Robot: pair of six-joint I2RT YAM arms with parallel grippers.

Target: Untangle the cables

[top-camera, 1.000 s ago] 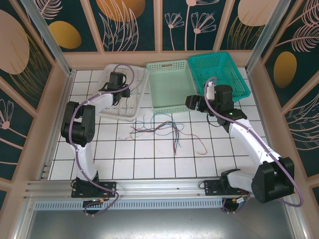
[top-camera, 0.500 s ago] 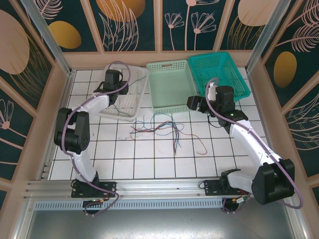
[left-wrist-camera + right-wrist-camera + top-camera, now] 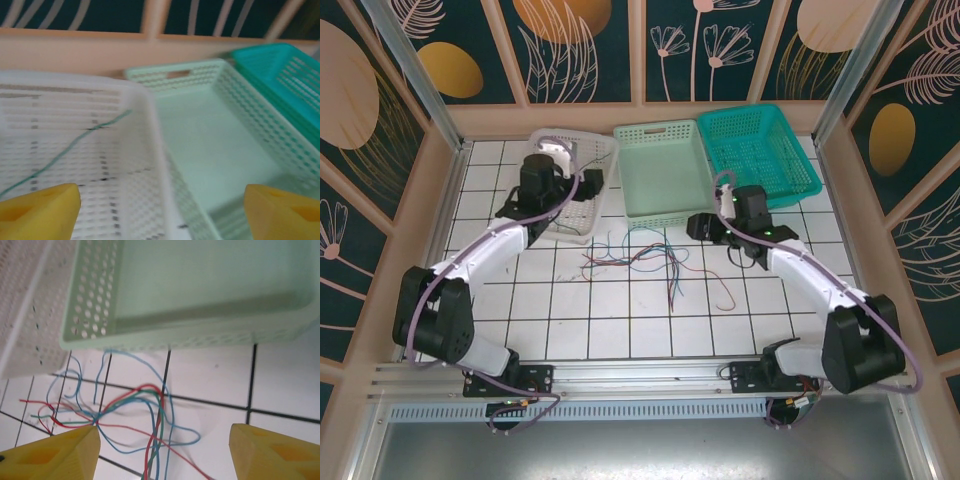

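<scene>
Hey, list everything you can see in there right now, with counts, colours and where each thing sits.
white basket: one, white, far left
pale green basket: one, pale green, far middle
teal basket: one, teal, far right
tiled table: one, white with dark grid lines
cables: several, red, blue and green, tangled on the tiles in front of the baskets
green cable: one, green, lying in the white basket
left claw: one, yellow fingers, open, over the white basket
right claw: one, yellow fingers, open, above the tangle

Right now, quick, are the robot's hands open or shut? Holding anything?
Left gripper: open, holding nothing.
Right gripper: open, holding nothing, over the cables.
</scene>
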